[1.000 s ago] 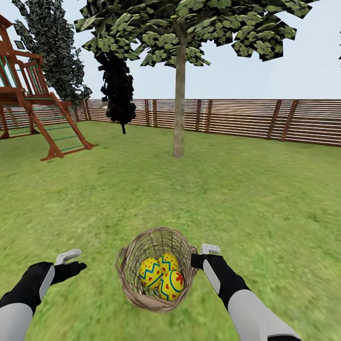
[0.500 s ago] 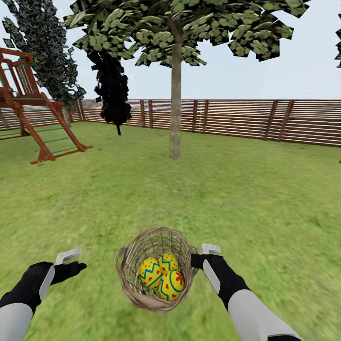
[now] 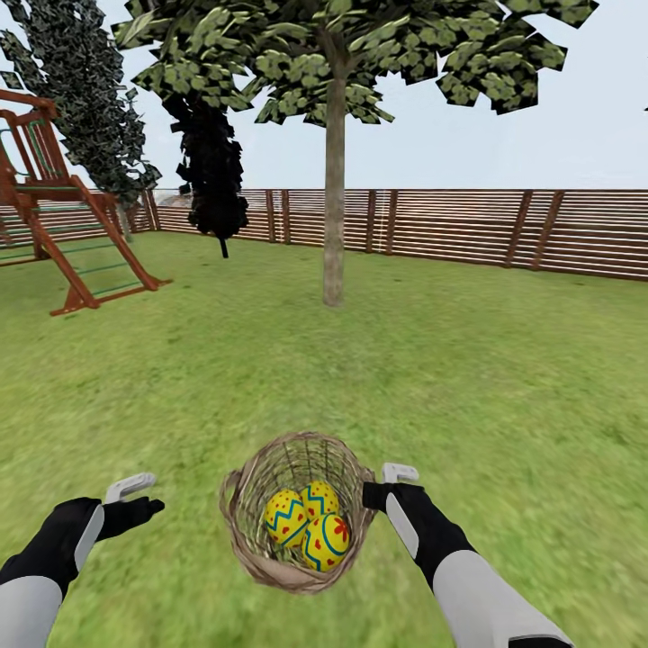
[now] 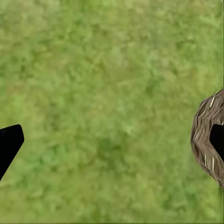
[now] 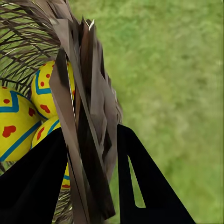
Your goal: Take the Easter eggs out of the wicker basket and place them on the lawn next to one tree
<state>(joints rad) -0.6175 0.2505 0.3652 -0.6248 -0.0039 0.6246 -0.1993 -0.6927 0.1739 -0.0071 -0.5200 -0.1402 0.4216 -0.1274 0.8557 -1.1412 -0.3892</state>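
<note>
Three Easter eggs (image 3: 308, 529) are sitting inside the wicker basket (image 3: 243, 531), which is hanging low at six o'clock in the head view, so none is out yet and every placement is left to do. At the basket's three o'clock the right pincer (image 3: 378, 493) is pinching the woven rim, one finger inside by the eggs and one outside, as the right wrist view shows. At its nine o'clock the left pincer (image 3: 144, 498) is hovering well apart, jaws spread and empty. Beyond, at twelve o'clock across the lawn (image 3: 468, 378), the tree (image 3: 334, 216) is standing before the fence (image 3: 504, 229), with a play tower (image 3: 54, 225) at ten o'clock.
</note>
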